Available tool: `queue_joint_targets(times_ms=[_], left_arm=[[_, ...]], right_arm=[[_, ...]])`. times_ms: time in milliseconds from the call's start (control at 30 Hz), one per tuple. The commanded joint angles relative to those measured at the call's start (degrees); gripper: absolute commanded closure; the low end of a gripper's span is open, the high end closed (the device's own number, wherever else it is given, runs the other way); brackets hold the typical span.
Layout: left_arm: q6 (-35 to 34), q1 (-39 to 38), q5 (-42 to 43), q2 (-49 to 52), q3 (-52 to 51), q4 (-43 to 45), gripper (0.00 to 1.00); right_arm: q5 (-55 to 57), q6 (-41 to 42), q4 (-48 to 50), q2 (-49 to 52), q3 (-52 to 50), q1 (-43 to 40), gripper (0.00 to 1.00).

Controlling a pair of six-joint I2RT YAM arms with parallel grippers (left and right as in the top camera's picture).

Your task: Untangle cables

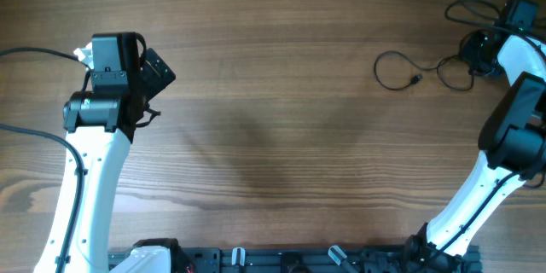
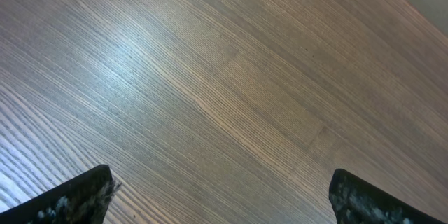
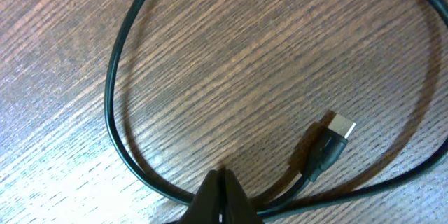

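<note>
Thin black cables (image 1: 394, 73) lie at the table's far right, one forming a loop that ends in a small plug (image 1: 415, 79). More cable (image 1: 467, 4) trails off toward the top right corner. My right gripper (image 1: 473, 54) sits among them. In the right wrist view its fingers (image 3: 221, 194) are pressed together on a black cable (image 3: 112, 105) that runs in from both sides. A silver-tipped plug (image 3: 334, 134) lies just beyond them. My left gripper (image 1: 158, 72) hovers at the far left, its fingers (image 2: 77, 197) spread wide over bare wood, far from the cables.
The wooden table (image 1: 273, 119) fills the view. The arms' bases and a black rail (image 1: 299, 260) line the near edge. A thicker black arm cord (image 1: 34, 51) runs in from the left edge.
</note>
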Motion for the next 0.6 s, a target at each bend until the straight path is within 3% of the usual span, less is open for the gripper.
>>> queue_joint_targets(times_ms=[0,133,233,267,367,400,500,567], left_arm=[[0.5,0.2,-0.3,-0.2,0.3,0.2,0.00],[0.5,0.2,-0.3,-0.2,0.3,0.2,0.00],[0.5,0.2,-0.3,-0.2,0.3,0.2,0.00],[0.5,0.2,-0.3,-0.2,0.3,0.2,0.00],[0.5,0.2,-0.3,-0.2,0.3,0.2,0.00],[0.5,0.2,-0.3,-0.2,0.3,0.2,0.00],[0.5,0.2,-0.3,-0.2,0.3,0.2,0.00],[0.5,0.2,-0.3,-0.2,0.3,0.2,0.00]], right_arm=[[-1.2,-0.3,1.7,-9.6,0.2,0.2,0.96],[-2.3,-2.9,7.8,-26.5,0.2,0.7,0.96],[-18.3,-1.7,14.3,-35.5,0.2,1.8,0.96],[-23.2,0.3,15.6,-37.4,0.2,3.2,0.88],[-23.4,-0.8,12.2,-39.1,-0.2,8.0,0.80],[-23.4,-0.7,11.1,-39.6,-0.9,9.1,0.74],[-23.4,-0.2,11.8,-45.5,-9.4,15.0,0.01],[-22.5,-0.3,15.5,-50.7,-15.4,17.6,0.00]])
